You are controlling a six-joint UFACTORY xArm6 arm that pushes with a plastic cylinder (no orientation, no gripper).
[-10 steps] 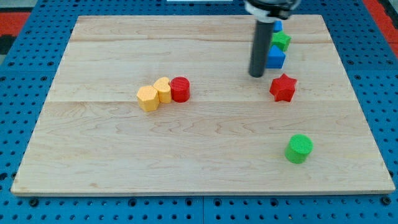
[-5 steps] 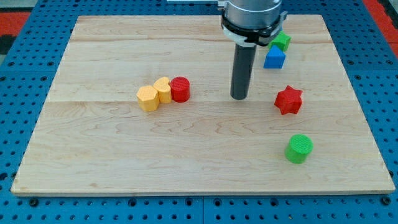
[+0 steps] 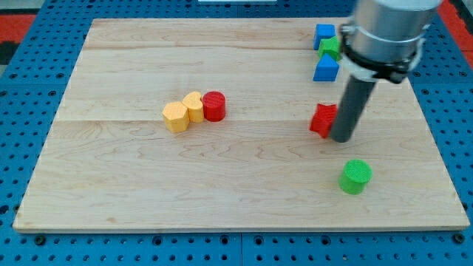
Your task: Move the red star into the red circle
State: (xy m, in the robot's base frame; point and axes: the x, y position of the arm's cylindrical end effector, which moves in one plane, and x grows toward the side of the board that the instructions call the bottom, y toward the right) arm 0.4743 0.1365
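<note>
The red star lies on the wooden board right of centre, partly hidden behind my rod. My tip touches the star's right side, at its lower right. The red circle stands left of centre, well to the left of the star. It touches a yellow block, which touches a yellow hexagon further left.
A green circle stands just below and right of my tip. At the view's top right, a blue block, a green block and another blue block sit close together. The board's edge borders blue pegboard.
My rod swung from the star's left across to its right side. The red star has shifted a little to the left.
</note>
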